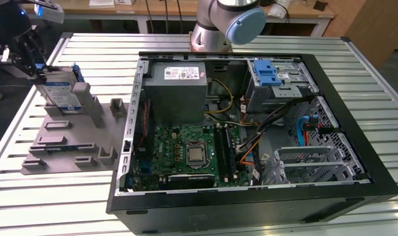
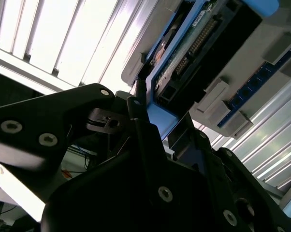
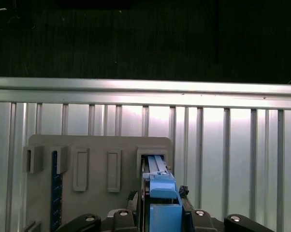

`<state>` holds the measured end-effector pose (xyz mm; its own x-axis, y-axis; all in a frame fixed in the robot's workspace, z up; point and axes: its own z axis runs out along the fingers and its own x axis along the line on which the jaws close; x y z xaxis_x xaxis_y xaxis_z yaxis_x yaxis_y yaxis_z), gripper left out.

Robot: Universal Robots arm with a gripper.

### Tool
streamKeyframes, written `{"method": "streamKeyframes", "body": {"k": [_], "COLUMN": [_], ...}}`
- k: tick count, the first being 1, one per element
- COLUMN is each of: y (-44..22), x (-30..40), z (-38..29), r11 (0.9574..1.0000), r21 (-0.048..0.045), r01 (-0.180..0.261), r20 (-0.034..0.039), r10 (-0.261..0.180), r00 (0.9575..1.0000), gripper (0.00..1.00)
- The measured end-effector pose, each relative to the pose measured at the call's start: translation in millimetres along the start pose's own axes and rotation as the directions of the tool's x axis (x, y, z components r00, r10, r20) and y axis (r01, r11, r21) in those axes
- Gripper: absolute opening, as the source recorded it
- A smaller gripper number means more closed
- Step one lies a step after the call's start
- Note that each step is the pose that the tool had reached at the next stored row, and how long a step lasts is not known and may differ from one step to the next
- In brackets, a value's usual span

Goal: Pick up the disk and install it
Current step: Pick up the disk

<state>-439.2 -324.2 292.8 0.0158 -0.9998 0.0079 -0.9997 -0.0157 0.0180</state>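
The disk stands on edge in a slot at the far end of a grey holder plate, at the exterior view's left. It is silver-grey with a white-and-blue label and blue rails. My gripper reaches it from the far left and is shut on its end. In the first wrist view the disk's blue rail sits between the two black fingers of the gripper. In the second wrist view a thin finger presses the disk's edge beside its connector.
An open computer case lies on the slatted metal table, right of the holder. Inside are a grey power-supply box, a green motherboard and a metal drive cage with a blue latch. The arm's base stands behind the case.
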Motion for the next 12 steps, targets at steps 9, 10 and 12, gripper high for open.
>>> {"method": "streamKeyframes", "body": {"k": [9,10,12], "y": [0.0,0.0,0.0], "x": [0.0,0.0,0.0], "z": [1.8,1.8,1.9], "r11": [1.0000,1.0000,1.0000], "r21": [0.0000,0.0000,0.0000], "r01": [0.000,0.000,0.000], "r20": [-0.0010,-0.0010,-0.0010], "r10": [0.000,0.000,0.000], "r00": [1.0000,1.0000,1.0000], "gripper": [0.44,0.44,0.44]}}
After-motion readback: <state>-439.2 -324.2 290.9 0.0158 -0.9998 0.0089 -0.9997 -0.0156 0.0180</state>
